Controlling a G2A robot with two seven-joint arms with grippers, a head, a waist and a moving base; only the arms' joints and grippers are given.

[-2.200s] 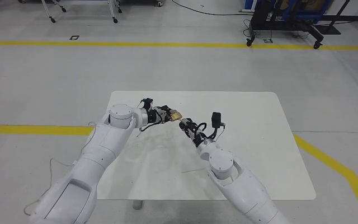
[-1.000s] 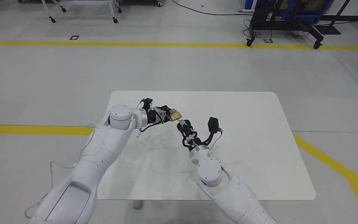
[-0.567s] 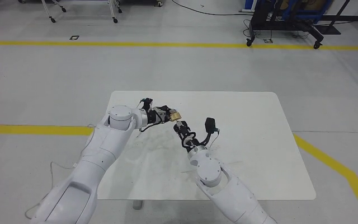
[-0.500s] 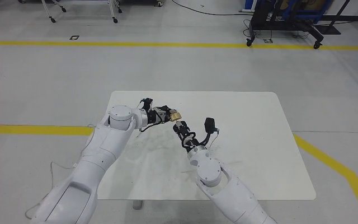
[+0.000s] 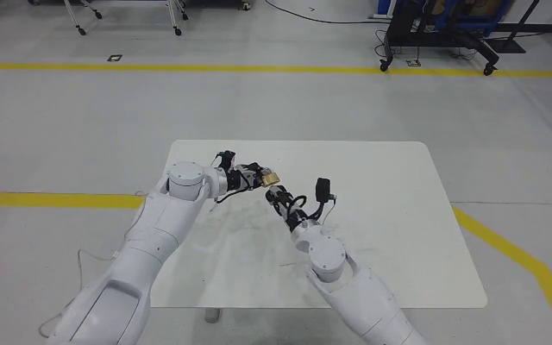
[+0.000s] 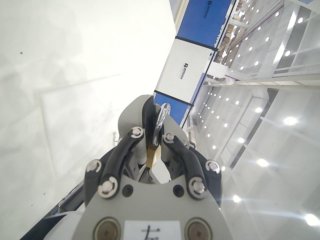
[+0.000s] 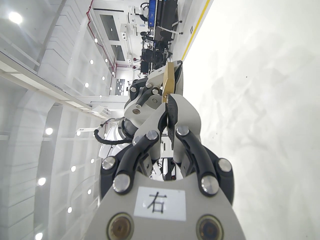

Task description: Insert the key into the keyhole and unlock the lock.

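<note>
The small yellow brass padlock [image 7: 168, 81] just beyond the right claw [image 7: 167, 103] has a smooth, satiny metal sheen; the white tabletop [image 5: 388, 172] beneath is matt and scuffed.

One camera looks down from high above the white table [image 5: 414, 259], far off; two wrist cameras face each other up close, sharing the brass lock [image 7: 168, 81] between them.
</note>
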